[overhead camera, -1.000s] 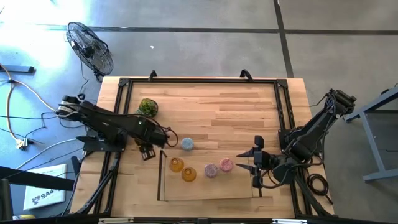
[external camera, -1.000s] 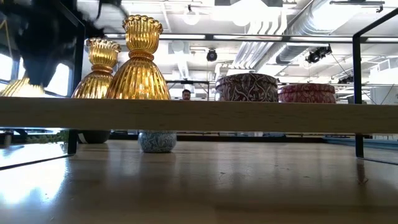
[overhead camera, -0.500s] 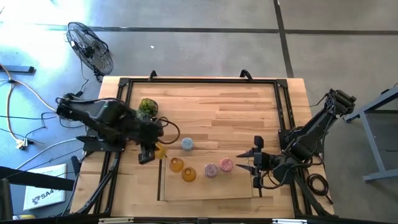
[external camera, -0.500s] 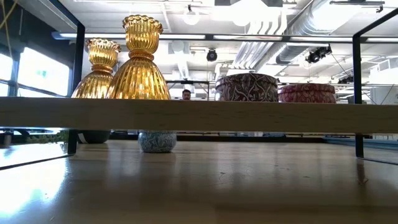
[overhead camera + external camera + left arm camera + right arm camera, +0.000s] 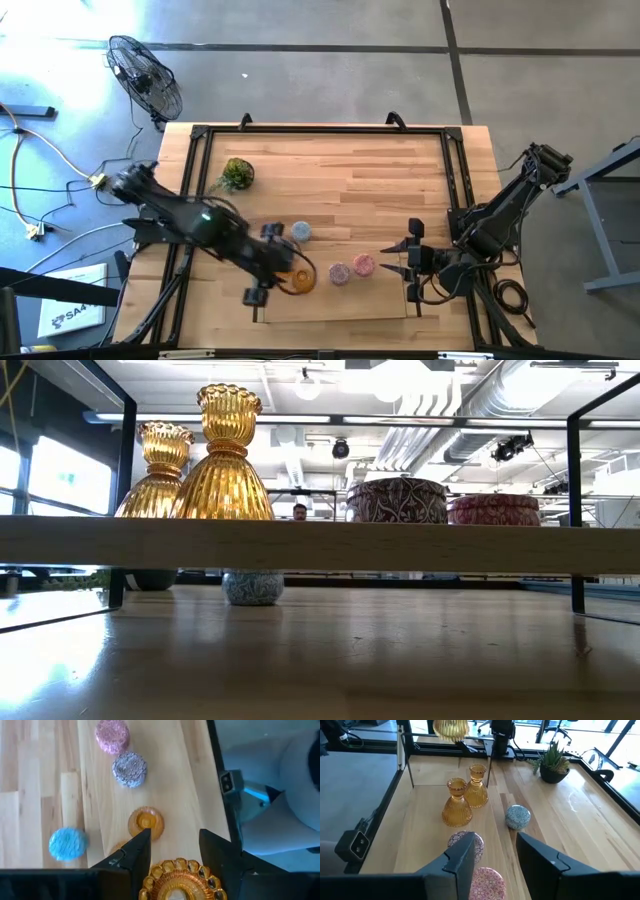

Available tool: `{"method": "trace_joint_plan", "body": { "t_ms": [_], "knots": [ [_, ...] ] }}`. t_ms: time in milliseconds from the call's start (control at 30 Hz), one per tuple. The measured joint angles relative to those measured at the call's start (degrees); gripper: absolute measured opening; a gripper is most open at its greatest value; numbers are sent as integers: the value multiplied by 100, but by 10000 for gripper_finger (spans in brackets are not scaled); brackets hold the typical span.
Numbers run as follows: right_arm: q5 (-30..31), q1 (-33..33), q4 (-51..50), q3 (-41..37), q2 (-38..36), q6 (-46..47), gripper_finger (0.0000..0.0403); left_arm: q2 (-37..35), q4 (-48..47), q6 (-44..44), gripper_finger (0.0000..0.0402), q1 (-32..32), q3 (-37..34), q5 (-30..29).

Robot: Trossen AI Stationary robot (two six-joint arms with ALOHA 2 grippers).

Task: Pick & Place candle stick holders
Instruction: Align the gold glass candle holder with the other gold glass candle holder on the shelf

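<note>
My left gripper (image 5: 175,834) is over the left part of the wooden tray (image 5: 340,300), shut on an amber holder (image 5: 177,880). That holder also shows high in the right wrist view (image 5: 451,727). Two more amber holders (image 5: 457,805) (image 5: 477,787) stand upright on the tray on their wide bases. The purple holder (image 5: 339,272) and the pink holder (image 5: 363,264) stand on the tray to their right. The pale blue holder (image 5: 301,232) stands on the table just beyond the tray. My right gripper (image 5: 408,262) is open and empty at the tray's right end. My left gripper has the amber holder between its two fingers (image 5: 137,852), which point down from above, one on each side of it. The scalloped top rim (image 5: 175,870) shows between the fingers and hides the place of contact below it. The holder is upright and lifted clear of the tray.
A green plant ball (image 5: 237,173) sits on the table's far left part. A dark frame (image 5: 320,130) runs around the table. The tray's front board (image 5: 320,545) stands across the low view. The middle and far right of the table are bare wood.
My left gripper has gone from beside the tray's left end toward the table's right and near edges, out over the tray, carrying the amber holder lifted clear. The other holders have stayed where they were.
</note>
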Motion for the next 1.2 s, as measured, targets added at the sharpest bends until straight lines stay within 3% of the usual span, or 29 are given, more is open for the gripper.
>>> {"method": "trace_joint_plan", "body": {
  "t_ms": [367,967,1200],
  "knots": [
    [-149,87,52,0,0,242,140,943,547,129,163,1,0,603],
    [112,496,48,0,0,255,140,1020,723,-725,156,-312,-543,579],
    [113,496,48,0,0,254,140,1020,1247,-849,159,-533,-827,309]
  ]
}}
